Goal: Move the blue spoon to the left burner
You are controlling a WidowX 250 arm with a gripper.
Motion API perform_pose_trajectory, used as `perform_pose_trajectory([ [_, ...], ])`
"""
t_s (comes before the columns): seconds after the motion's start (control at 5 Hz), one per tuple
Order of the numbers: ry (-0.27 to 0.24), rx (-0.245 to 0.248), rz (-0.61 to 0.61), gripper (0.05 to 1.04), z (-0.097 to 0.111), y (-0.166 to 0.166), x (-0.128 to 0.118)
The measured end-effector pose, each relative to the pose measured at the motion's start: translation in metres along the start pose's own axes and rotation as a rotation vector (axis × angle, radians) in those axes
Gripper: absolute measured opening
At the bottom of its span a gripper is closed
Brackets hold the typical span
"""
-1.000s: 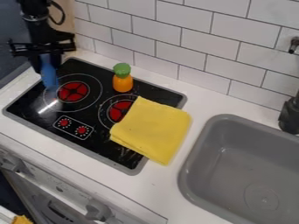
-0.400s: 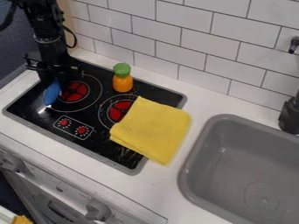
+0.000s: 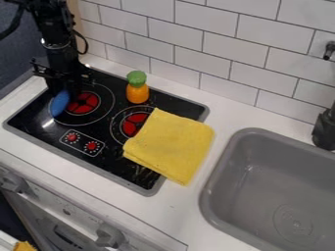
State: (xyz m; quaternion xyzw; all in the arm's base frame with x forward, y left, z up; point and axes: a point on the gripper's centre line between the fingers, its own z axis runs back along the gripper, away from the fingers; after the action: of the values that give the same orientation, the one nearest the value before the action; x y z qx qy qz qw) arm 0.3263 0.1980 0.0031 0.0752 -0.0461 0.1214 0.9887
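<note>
- The black gripper (image 3: pixel 65 89) is hanging over the left part of the stove, and its jaws are sitting in dark shadow against dark glass, so I cannot tell whether they are gripping the handle or standing open around it.
- The blue spoon (image 3: pixel 60 103) is showing just below the jaws, slanting across the left side of the burner's outer ring; whether it is touching the glass I cannot tell.
- The left burner (image 3: pixel 83 102) is lying directly beside it, its red centre showing to the right of the spoon, so the spoon is overlapping the ring rather than covering the middle.
- The step in hand is, as I am judging it, the placing: the carry is looking all but done, and only the setting down or letting go is remaining.
- The next move is calling for a small shift toward the red centre if a fuller placement is wanted, then a gentle lowering, a release and a straight lift clear.
- A hasty release is risking a roll or slide toward the stove's left edge.
- Farther out, the orange bottle with a green top (image 3: pixel 137 87) is standing upright behind the burners, and the yellow cloth (image 3: pixel 171 142) is partly covering the right burner (image 3: pixel 133 123); neither is blocking the placement.
</note>
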Motion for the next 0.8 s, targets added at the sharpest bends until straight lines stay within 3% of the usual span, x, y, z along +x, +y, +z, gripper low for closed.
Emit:
perform_pose_trajectory([
  [0.2,0.006,0.042,0.037,0.777,0.001,0.005,0.0],
  [0.4,0.01,0.079,0.069,0.998,0.003,0.007,-0.003],
  [0.8,-0.032,0.007,0.111,1.0,0.032,0.008,-0.002],
])
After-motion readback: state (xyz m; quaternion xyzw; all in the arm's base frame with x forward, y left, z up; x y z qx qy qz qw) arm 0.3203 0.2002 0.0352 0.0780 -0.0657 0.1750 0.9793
